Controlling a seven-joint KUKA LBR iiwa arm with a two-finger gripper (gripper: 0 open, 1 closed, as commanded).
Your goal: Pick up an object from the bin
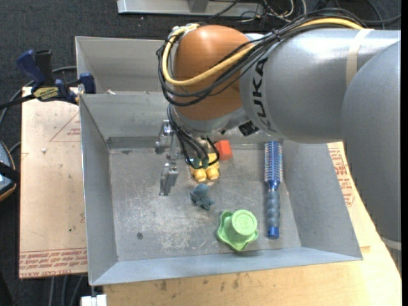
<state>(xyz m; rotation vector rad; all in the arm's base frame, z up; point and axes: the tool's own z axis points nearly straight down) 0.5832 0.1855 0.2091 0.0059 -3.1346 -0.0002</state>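
Claw (182,171) low over bin (127,234) floor

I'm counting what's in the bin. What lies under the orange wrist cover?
An orange-red block peeks out from under the wrist cover, partly covered. A small grey-blue figure lies just clear of it. Whatever else is beneath cannot be seen.

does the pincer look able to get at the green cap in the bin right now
Probably yes: the green cap lies uncovered, apart from the grey toy and blue brush, and the pincer hangs close by; the bin's front wall might crowd it.
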